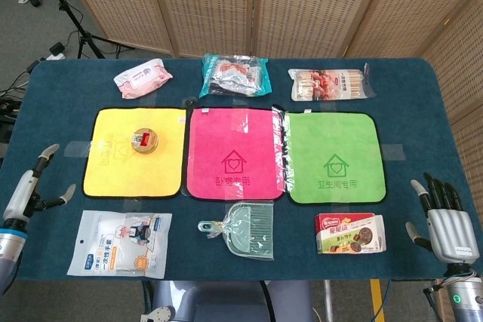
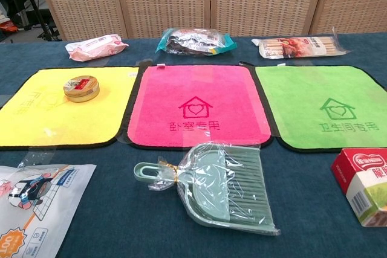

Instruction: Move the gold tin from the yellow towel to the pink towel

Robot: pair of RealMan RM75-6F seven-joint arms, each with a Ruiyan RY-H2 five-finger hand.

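Observation:
The round gold tin [image 1: 144,140] [image 2: 81,88] sits upright on the upper middle of the yellow towel [image 1: 113,175] [image 2: 54,119]. To its right lies the pink towel [image 1: 235,153] [image 2: 196,106], with nothing on it. My left hand [image 1: 28,189] hovers open at the table's left edge, far below-left of the tin, fingers apart and holding nothing. At the right front corner my right hand [image 1: 445,222] is open too, fingers spread upward. Neither hand appears in the chest view.
A green towel [image 1: 332,157] lies right of the pink one. Snack packs [image 1: 234,75] line the far edge. A white pouch [image 1: 119,243], a wrapped green dustpan [image 1: 245,228] [image 2: 214,185] and a red biscuit box [image 1: 350,233] sit along the front.

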